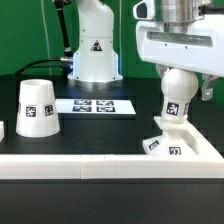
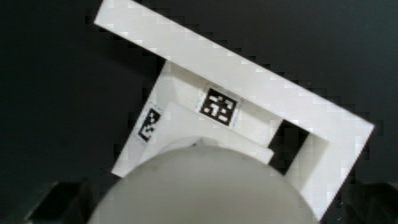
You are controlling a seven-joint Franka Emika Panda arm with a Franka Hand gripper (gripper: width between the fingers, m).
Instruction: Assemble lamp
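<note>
A white Franka Panda arm's two-finger gripper [image 1: 178,84] hung open around a white plastic ball-shaped bulb [image 1: 173,104] over the counter's front corner on the exterior view's right, its fingers on either side of the bulb's rounded upper part. The bulb leaned slightly, its narrow lower end meeting the flat square stepped white base [image 1: 168,146]. The base lay tucked into the corner where the raised white rail [image 1: 90,165] along the counter's front edge turned back along the edge on the exterior view's right.

A black-and-white square tag faced the exterior camera from the bulb's side, and further tags showed on the base. In the wrist view, the bulb's pale dome filled the foreground, with two of the base's tags [image 2: 221,105] clear beyond it. Their patterns were coded blocks, not letters.

The tapered, cup-like white plastic shade [image 1: 38,108] stood wide end down on the black counter [image 1: 115,128] toward the edge on the exterior view's left, well apart from the bulb and base, and bore its own square tag. The marker board [image 1: 95,104] lay flat at mid-counter, in front of the arm's white pedestal [image 1: 95,62]. The pedestal bore a black triangular label [image 1: 96,46], its symbol too small to read.
</note>
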